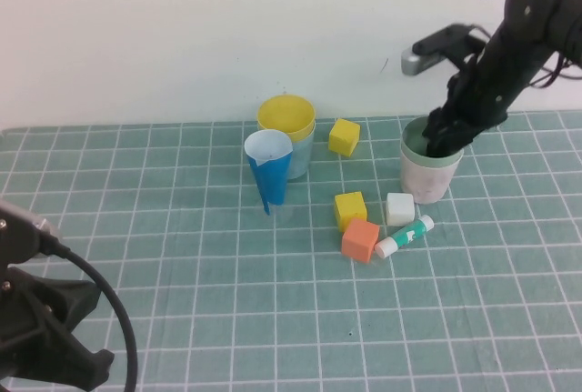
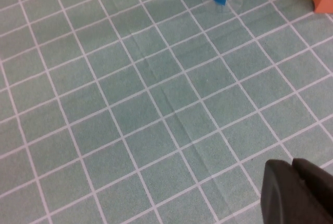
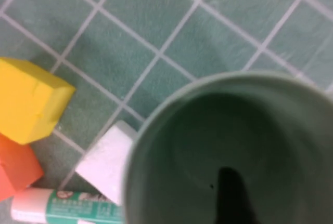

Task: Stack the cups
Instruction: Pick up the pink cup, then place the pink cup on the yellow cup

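Note:
A yellow cup [image 1: 285, 115] sits nested in a light blue cup [image 1: 300, 157] at the back middle. A sage green cup [image 1: 431, 153] sits nested in a pale pink cup [image 1: 425, 181] at the right. My right gripper [image 1: 446, 137] is at the green cup's rim, and a dark part of it reaches down inside the cup. The right wrist view looks straight into the green cup [image 3: 208, 130]. My left gripper [image 1: 36, 337] is parked at the near left, far from all the cups. Its fingers [image 2: 299, 193] are pressed together over bare mat.
A narrow blue cone with white inside [image 1: 269, 169] stands in front of the yellow and blue cups. Two yellow cubes [image 1: 344, 135] [image 1: 350, 208], an orange cube [image 1: 360, 239], a white cube [image 1: 399, 208] and a green-and-white tube [image 1: 406, 236] lie between the two stacks.

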`<state>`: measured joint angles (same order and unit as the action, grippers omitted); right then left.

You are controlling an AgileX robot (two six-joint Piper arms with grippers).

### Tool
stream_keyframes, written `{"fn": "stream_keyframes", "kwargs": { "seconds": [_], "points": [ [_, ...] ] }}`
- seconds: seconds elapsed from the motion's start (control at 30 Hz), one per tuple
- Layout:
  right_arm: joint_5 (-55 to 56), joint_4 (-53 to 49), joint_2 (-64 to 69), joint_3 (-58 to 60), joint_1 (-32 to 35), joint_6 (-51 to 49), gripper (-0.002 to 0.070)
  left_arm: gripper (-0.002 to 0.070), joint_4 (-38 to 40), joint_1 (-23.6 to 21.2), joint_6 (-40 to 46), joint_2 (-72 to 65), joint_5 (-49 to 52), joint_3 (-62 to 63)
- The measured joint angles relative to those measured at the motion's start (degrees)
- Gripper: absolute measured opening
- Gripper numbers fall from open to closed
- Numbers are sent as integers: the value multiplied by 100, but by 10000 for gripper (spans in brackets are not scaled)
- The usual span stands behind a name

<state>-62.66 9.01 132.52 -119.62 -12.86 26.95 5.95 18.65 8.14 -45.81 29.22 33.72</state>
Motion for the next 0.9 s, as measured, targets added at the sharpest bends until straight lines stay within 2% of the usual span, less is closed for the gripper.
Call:
{"fn": "stream_keyframes", "kwargs": {
  "seconds": [0.07, 0.2, 0.27, 0.43, 0.63, 0.77, 0.9],
  "points": [
    [0, 25, 126, 0, 0, 0, 340, 1, 28, 0, 0, 0, -2, 0],
    [0, 25, 255, -40, 0, 0, 122, 1, 52, 0, 0, 0, -2, 0],
    [-97, 34, 265, -205, -10, 39, 53, 1, 77, 0, 0, 0, -2, 0],
    [-260, 128, 265, -978, -165, 119, 40, 1, 102, 0, 0, 0, -2, 0],
    [49, 646, 241, -1866, -823, 379, 37, 1, 201, 0, 0, 0, -2, 0],
    [423, 487, 181, -2036, -1347, 499, 37, 1, 230, 0, 0, 0, 21, 0],
    [656, 242, 202, -2053, -1524, 498, 37, 1, 300, 0, 0, 0, 60, 0]
  ]
}}
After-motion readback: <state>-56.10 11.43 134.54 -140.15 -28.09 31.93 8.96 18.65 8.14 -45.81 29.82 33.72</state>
